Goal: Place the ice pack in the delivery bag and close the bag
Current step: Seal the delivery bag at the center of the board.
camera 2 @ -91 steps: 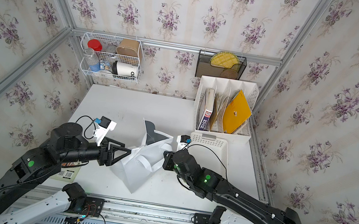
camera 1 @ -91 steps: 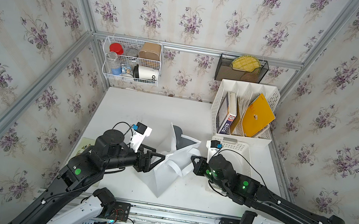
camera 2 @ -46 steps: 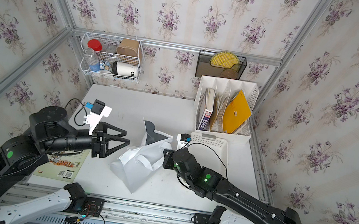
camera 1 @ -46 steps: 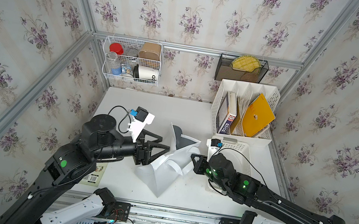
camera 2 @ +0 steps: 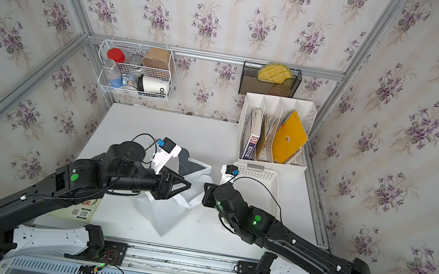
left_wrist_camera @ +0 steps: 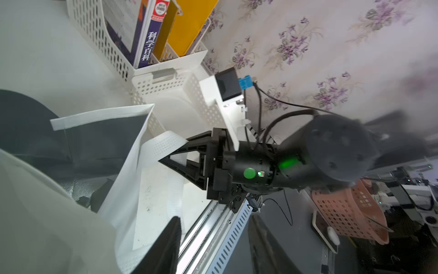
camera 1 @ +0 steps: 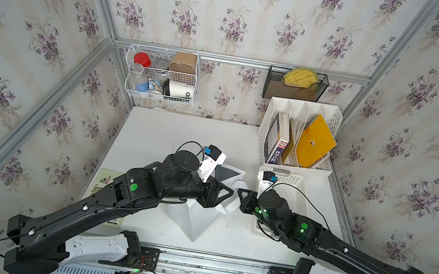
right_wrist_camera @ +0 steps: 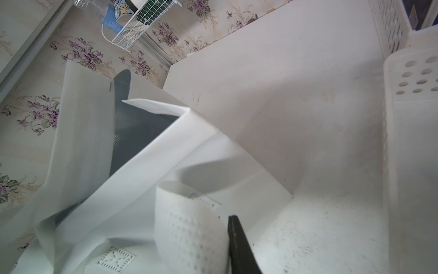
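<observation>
Right pincer (left_wrist_camera: 163,160) clamped on strap handle (left_wrist_camera: 163,144); delivery bag (camera 1: 198,221) upright on bench (camera 1: 170,135); left pincer (camera 2: 187,185) at bag mouth, opening unclear; ice pack unseen; placement unconfirmed.

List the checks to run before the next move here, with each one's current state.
1. Grip: right hand shut on the strap handle, ok.
2. Opening: delivery bag mouth open, foil lining showing, ok.
3. Load: ice pack appears in no view, cannot tell.
4. Position: left hand at the bag's rim, ok.
5. Hold: whether the left hand grips anything, cannot tell.
</observation>
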You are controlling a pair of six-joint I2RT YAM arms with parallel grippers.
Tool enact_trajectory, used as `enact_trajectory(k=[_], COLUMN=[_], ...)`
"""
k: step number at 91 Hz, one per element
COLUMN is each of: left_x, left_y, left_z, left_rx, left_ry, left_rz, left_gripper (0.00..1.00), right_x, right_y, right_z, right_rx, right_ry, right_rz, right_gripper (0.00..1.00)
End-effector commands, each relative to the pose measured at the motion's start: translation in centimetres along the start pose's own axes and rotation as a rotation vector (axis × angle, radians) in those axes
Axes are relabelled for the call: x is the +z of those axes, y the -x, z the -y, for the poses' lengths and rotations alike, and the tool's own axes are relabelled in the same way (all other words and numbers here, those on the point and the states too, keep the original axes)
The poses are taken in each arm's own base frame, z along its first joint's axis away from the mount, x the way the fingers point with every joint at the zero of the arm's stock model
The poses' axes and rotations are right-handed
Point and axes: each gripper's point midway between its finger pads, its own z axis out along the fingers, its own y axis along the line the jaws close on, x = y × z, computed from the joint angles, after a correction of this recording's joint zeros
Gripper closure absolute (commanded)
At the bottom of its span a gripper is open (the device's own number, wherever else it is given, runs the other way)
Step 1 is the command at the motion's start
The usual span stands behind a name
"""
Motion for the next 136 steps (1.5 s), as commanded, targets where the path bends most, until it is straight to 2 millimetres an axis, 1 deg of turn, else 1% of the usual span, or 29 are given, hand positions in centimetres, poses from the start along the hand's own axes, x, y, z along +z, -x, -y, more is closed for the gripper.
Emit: enact_trajectory(k=[1,6,13,32,40,48,54,59,62,66,68,72,84,92,101,109,115,124,133,136], left_x=[0.8,1.2,0.8,-2.4,-3.0,-2.7,-2.5,-2.4,-2.4,-2.3,-2.2,-2.0,-1.5,-1.2,-0.9,-0.7,-0.6,-0.5,-0.7,-0.8], left_y=[1.2,1.3,1.2,1.4,1.1,1.0,1.4,1.7,2.0,2.4,2.5,2.9,3.4,3.7,4.0,4.5,4.9,5.7,6.5,6.7], left_z=[-1.4,-1.8,-3.2,-7.7,-8.6,-8.7,-8.3,-8.1,-8.0,-8.1,-8.2,-8.4,-10.1,-11.6,-12.4,-12.1,-11.9,-11.0,-10.5,-10.5], left_rx=[-0.100,-0.112,-0.111,-0.097,-0.088,-0.079,-0.074,-0.074,-0.073,-0.083,-0.089,-0.106,-0.205,-0.295,-0.348,-0.342,-0.342,-0.335,-0.327,-0.324], left_ry=[0.089,0.126,0.220,0.480,0.512,0.487,0.449,0.430,0.421,0.413,0.407,0.397,0.377,0.351,0.319,0.298,0.282,0.236,0.222,0.229], left_rz=[0.054,0.052,0.053,0.127,0.147,0.168,0.195,0.216,0.225,0.231,0.232,0.233,0.233,0.236,0.255,0.268,0.277,0.299,0.315,0.319], left_gripper=[0.57,0.59,0.60,0.59,0.58,0.55,0.52,0.47,0.46,0.46,0.43,0.41,0.39,0.39,0.39,0.39,0.39,0.39,0.39,0.38], right_x=[0.1,0.2,0.1,0.0,0.0,0.1,0.0,0.0,-0.1,-0.1,-0.2,-0.3,-1.0,-1.4,-1.6,-1.7,-1.8,-2.3,-2.9,-3.3], right_y=[0.2,0.2,0.2,0.4,0.4,0.5,0.5,0.5,0.5,0.6,0.7,0.8,1.5,1.8,2.0,2.2,2.7,3.7,5.1,5.7], right_z=[0.2,0.2,0.3,0.4,0.3,0.2,0.1,0.1,-0.1,-0.2,-0.1,-0.1,0.0,0.4,0.5,0.9,1.1,1.6,1.4,1.2], right_rx=[0.015,0.016,0.019,0.026,0.028,0.028,0.026,0.023,0.020,0.009,0.002,-0.010,-0.031,-0.037,-0.048,-0.060,-0.078,-0.106,-0.127,-0.130], right_ry=[-0.012,-0.014,-0.015,-0.021,-0.018,-0.017,-0.014,-0.012,-0.006,-0.002,-0.003,-0.008,-0.005,-0.019,-0.027,-0.052,-0.069,-0.094,-0.058,-0.036], right_rz=[0.017,0.015,0.015,0.024,0.025,0.026,0.026,0.025,0.025,0.027,0.028,0.033,0.062,0.078,0.082,0.090,0.109,0.147,0.180,0.195], right_gripper=[0.86,0.86,0.86,0.86,0.86,0.86,0.86,0.85,0.85,0.83,0.81,0.78,0.68,0.65,0.62,0.54,0.51,0.43,0.35,0.34])
